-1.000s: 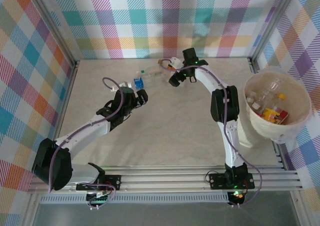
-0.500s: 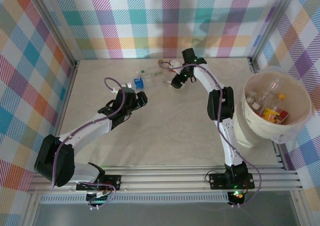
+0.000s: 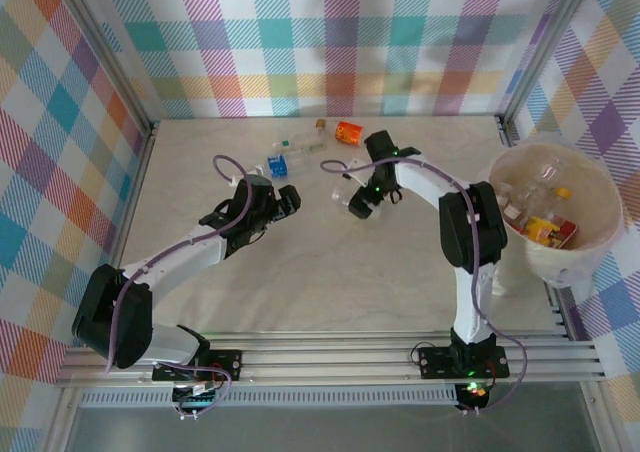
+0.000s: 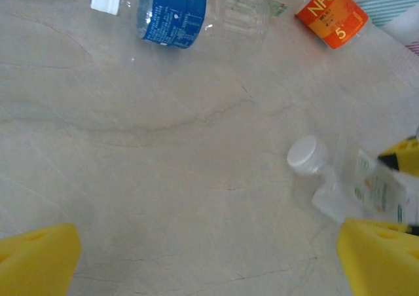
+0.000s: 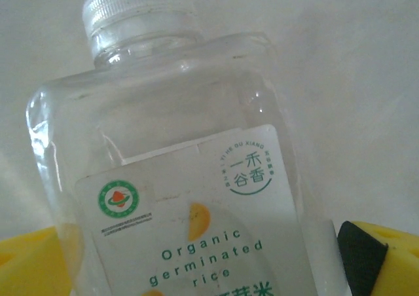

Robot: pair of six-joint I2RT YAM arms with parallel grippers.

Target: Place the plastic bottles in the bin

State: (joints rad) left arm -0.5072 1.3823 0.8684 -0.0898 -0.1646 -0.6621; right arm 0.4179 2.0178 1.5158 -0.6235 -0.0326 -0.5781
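My right gripper point(image 3: 361, 203) is open around a clear bottle point(image 5: 190, 198) with a white cap and a white "Organic germinated rice" label, lying on the middle of the table. Its yellow fingers point(image 5: 386, 257) are at the bottle's sides. That same bottle point(image 4: 327, 178) appears at the right of the left wrist view. My left gripper point(image 3: 287, 201) hangs open over bare table, its fingers point(image 4: 39, 257) wide apart. A blue-label bottle point(image 3: 279, 162), a clear crushed bottle point(image 3: 306, 144) and an orange bottle point(image 3: 349, 131) lie near the back. The bin point(image 3: 600, 187) stands far right, holding several bottles.
The plaid back wall runs close behind the loose bottles. In the left wrist view the blue-label bottle point(image 4: 171, 11) and the orange NFC bottle point(image 4: 330, 14) lie ahead of my open left fingers. The bin's wall stands beside the right arm's upper link.
My right gripper has drawn back from the far wall toward the table's middle to the clear bottle, uncovering the orange bottle. My left gripper has shifted slightly right.
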